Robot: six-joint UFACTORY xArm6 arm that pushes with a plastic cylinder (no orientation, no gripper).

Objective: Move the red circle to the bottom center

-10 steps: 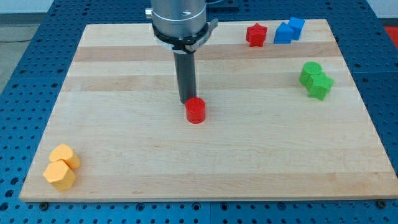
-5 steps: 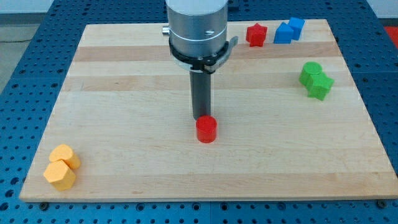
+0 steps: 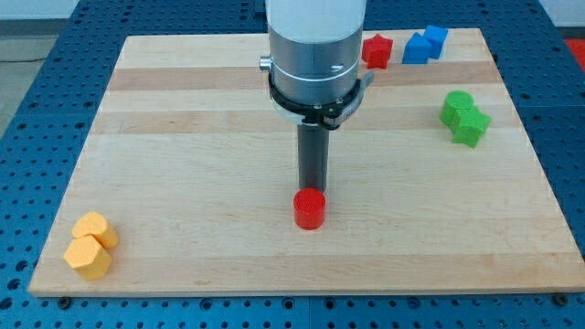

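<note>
One red circle (image 3: 310, 209) (short cyl.), my tip (image 3: 313, 190) touching behind.

The tabletop (image 3: 183, 210) fills most of the frame. My tip (image 3: 313, 189) stands near the frame's middle, touching the top side of the red cylinder (image 3: 309, 209), which lies just below it, a little under centre. At the top right of the frame the red star-shaped block (image 3: 376, 49) sits just left of two blue blocks (image 3: 425, 45) that touch each other. Lower on the right, two green blocks (image 3: 463, 118) lie together. At the lower left corner of the frame two orange blocks (image 3: 90, 245) lie touching, one above the other.
</note>
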